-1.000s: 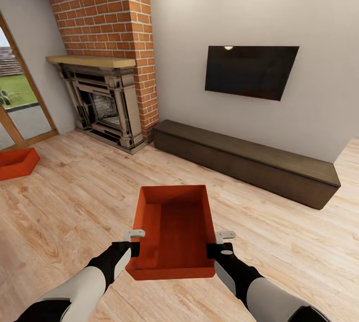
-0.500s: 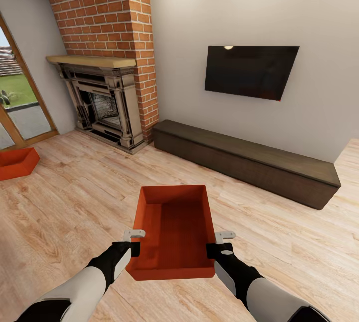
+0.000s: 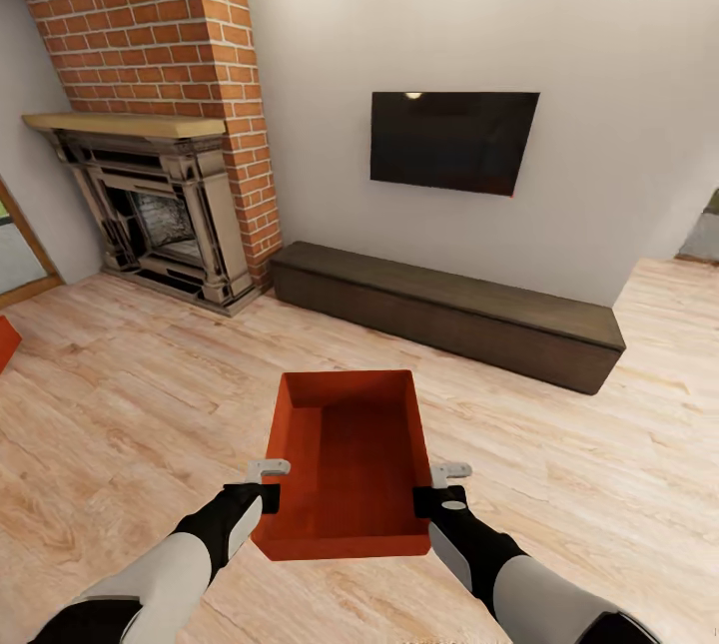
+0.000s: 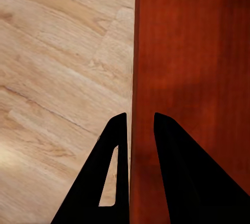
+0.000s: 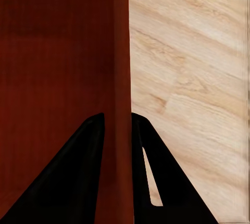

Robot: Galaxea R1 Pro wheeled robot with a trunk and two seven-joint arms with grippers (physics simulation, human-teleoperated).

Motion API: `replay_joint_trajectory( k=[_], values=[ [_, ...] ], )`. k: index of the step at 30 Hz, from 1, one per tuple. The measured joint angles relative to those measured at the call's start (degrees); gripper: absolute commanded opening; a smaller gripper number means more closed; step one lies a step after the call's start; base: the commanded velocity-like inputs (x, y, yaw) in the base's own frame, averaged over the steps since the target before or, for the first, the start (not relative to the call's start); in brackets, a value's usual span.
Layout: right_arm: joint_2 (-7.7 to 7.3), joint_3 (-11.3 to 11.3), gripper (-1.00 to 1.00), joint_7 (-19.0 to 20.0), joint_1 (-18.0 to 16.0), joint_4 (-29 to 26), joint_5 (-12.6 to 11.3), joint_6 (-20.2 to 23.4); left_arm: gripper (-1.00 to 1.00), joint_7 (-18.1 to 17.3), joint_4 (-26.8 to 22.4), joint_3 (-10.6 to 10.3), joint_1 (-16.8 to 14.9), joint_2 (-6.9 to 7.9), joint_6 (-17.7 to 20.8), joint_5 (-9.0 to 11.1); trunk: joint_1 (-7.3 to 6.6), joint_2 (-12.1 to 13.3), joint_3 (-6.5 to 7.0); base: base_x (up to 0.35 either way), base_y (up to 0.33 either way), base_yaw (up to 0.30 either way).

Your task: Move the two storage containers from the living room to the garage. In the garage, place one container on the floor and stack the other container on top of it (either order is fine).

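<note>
- Head view: an orange bin (image 3: 350, 464) is being held above the wood floor (image 3: 120, 404), before the bench (image 3: 449, 310).
- Its side walls are being clamped by the left gripper (image 3: 268, 484) and right gripper (image 3: 439, 486), jaws narrow.

- I'm driving through a home's living room.
- A brick fireplace (image 3: 150, 125) with a wooden mantel stands ahead on my left.
- A wall TV (image 3: 452, 142) hangs above a dark low bench (image 3: 449, 310).
- Light wood plank floor (image 3: 130, 394) runs underfoot.
</note>
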Motion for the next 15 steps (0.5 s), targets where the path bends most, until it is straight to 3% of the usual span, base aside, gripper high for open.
replay_joint_trajectory(
  k=[15],
  values=[
    [0.0,-0.01,-1.0,0.0,0.0,-0.01,0.01,0.01,-1.0,0.0,0.0,0.0,0.0,0.0,0.0,0.0,0.0,0.0,0.0,0.0,0.0,-0.285]
  ],
)
